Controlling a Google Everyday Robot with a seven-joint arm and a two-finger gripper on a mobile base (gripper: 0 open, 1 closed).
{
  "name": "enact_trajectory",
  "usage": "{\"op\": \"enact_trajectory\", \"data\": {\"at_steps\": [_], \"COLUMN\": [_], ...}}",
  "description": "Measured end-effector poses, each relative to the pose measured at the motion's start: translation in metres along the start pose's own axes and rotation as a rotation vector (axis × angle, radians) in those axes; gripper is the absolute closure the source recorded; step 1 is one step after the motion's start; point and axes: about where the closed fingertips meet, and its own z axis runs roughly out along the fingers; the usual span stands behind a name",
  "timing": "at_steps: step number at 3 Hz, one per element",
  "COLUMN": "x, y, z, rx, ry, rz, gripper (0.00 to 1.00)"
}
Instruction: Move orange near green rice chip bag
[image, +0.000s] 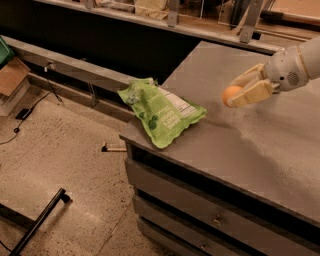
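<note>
The green rice chip bag (161, 111) lies crinkled at the left front corner of the grey counter (260, 145), its white label panel facing up. My gripper (239, 91) comes in from the right and is shut on the orange (231, 94), a small round fruit held between the cream fingers (252, 94). The orange hangs a little above the counter, to the right of the bag with a gap between them.
The counter has drawers (210, 217) in its front. To the left the floor drops away, with a cardboard box (10, 80), a cable and a dark metal bar (37, 222). A railing with metal posts (172, 12) runs along the back.
</note>
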Motion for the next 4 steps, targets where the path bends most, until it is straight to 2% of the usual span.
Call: {"op": "enact_trajectory", "data": {"at_steps": [2,3,4], "x": [-0.006,-0.006,-0.007], "y": [-0.006,-0.005,-0.005], "z": [0.035,0.038,0.041], "rx": [-0.028,-0.033,-0.037], "ry": [0.045,0.044,0.044], "rz": [-0.057,-0.057,-0.058], "gripper": [1.0,0.82,0.59]}}
